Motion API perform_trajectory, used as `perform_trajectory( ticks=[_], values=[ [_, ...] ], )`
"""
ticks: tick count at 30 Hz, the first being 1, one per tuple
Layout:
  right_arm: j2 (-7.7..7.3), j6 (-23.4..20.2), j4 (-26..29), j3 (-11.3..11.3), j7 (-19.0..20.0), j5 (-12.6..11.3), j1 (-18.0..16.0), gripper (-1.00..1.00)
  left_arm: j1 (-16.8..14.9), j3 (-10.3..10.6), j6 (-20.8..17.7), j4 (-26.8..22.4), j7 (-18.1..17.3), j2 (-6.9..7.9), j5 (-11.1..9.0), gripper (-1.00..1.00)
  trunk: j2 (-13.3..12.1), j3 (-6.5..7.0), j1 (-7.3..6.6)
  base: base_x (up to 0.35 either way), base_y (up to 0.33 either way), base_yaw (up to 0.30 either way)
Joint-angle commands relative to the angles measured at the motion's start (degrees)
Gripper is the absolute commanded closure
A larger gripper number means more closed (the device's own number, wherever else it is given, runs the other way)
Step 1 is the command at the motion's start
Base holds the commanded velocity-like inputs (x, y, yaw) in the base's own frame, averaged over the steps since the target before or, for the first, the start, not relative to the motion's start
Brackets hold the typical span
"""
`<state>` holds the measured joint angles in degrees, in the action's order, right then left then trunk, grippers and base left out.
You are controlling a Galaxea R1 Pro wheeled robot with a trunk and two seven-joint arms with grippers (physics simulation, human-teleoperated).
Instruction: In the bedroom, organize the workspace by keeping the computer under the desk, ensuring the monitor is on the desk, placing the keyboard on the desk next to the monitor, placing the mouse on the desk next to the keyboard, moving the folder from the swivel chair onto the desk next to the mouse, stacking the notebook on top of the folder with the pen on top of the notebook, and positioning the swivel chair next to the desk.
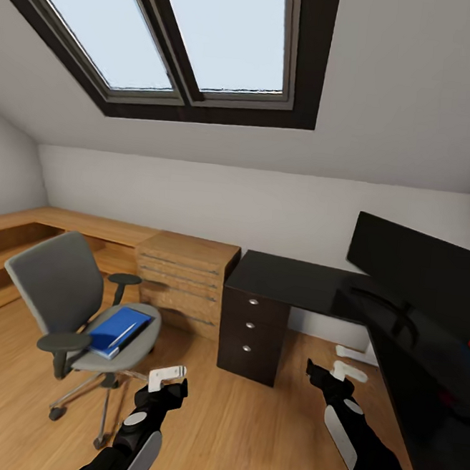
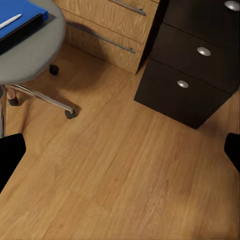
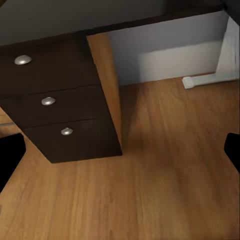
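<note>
Nearest the camera in the head view, both arms reach forward and low over the wood floor (image 1: 244, 437). The left gripper (image 1: 167, 381) sits just short of the swivel chair's base, and the right gripper (image 1: 337, 373) hangs in front of the open space under the desk. In both wrist views the dark fingertips (image 2: 10, 157) sit out at opposite edges of the frame with bare floor between them, so both sets of fingers are spread wide and holding nothing.

A bit further out on the left is the swivel chair (image 1: 65, 283), grey seat turned toward the robot and backrest angled away to the left. The folder (image 1: 116, 330) lies flat on the seat, its long axis running from the front left of the seat toward the back right. It's up and to the left of the left gripper, near but not touching. The pen (image 1: 123, 334) lies on top of it along the same diagonal. Can't make out the notebook for sure.

Right of that, the desk (image 1: 295, 280) with its black three-drawer unit (image 1: 252, 335) stands beside a light wooden drawer chest (image 1: 184, 277). The monitor (image 1: 418, 271) stands on the desktop at the right, its screen running left to right. Skylights (image 1: 204, 34) are overhead at the far end.
</note>
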<state>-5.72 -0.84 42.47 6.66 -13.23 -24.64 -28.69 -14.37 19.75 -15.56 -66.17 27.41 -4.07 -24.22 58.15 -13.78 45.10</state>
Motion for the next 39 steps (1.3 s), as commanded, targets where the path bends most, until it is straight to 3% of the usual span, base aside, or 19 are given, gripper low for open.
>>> perform_trajectory(
  ticks=[1,9,39],
  values=[
    [-0.08,0.2,-0.1,0.4,-0.5,-0.4,-0.1,-1.00,0.0,0.1,-0.2,-0.1,0.4,0.02,-0.4,-1.00,0.1,-0.08,0.01,0.000,0.000,-0.268],
    [-0.08,1.1,-0.6,0.5,-0.5,-0.4,-0.1,-1.00,0.0,1.5,-0.2,-0.1,0.4,-0.03,-0.4,-1.00,0.1,-0.08,0.01,0.000,0.000,-0.270],
    [-0.01,1.2,-0.6,0.5,-0.5,-0.2,-0.1,-1.00,0.0,2.8,-0.2,1.1,0.4,-0.05,-0.5,-1.00,0.1,-0.08,0.01,0.000,0.000,-0.258]
  ],
)
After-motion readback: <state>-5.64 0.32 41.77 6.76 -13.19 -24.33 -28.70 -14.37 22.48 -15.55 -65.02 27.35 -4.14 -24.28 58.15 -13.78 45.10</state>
